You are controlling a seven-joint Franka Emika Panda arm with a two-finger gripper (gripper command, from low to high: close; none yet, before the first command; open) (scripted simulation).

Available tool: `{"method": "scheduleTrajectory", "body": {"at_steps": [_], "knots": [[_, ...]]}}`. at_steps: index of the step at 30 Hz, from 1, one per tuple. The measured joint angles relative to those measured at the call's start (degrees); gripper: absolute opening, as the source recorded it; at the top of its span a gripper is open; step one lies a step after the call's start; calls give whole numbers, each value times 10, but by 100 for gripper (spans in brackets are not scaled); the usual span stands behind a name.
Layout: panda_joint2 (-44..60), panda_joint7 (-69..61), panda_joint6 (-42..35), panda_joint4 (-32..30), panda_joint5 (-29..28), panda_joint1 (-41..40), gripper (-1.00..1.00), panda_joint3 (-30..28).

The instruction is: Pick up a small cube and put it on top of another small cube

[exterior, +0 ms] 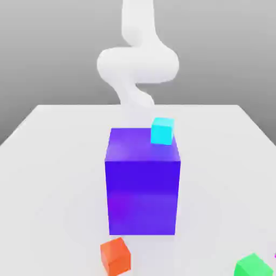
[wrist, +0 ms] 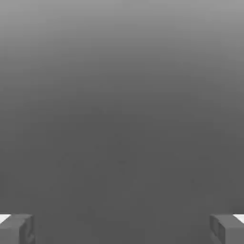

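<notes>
Cyan cube: I see this small one against the top face of the big block, close to the edge on the exterior view's right; it looks upright, though I can't swear that it touches the block.
Orange cube: it sits on the table just in front of the block, toward the exterior view's left, turned at an angle.
Green cube: this one is at the near corner on the exterior view's right, turned too and partly cut off by the picture's edge.
Big block: deep blue-violet, it stands upright mid-table, taller than wide.
Magenta scrap: a tiny bit of something peeks in near the green cube; I can't tell what it is.
Gripper: in the hand view the pincer has its two fingers spread wide, with plain grey between them and nothing in its hold.
White arm: it hangs down beyond the block, its lower part fading into the pale table.
Table: broad and whitish, under a grey backdrop.
</notes>
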Motion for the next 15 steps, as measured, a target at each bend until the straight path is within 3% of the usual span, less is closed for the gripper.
{"method": "scheduleTrajectory", "body": {"at_steps": [15], "knots": [[314, 6, 69, 33, -77, 45, 0, 118]]}}
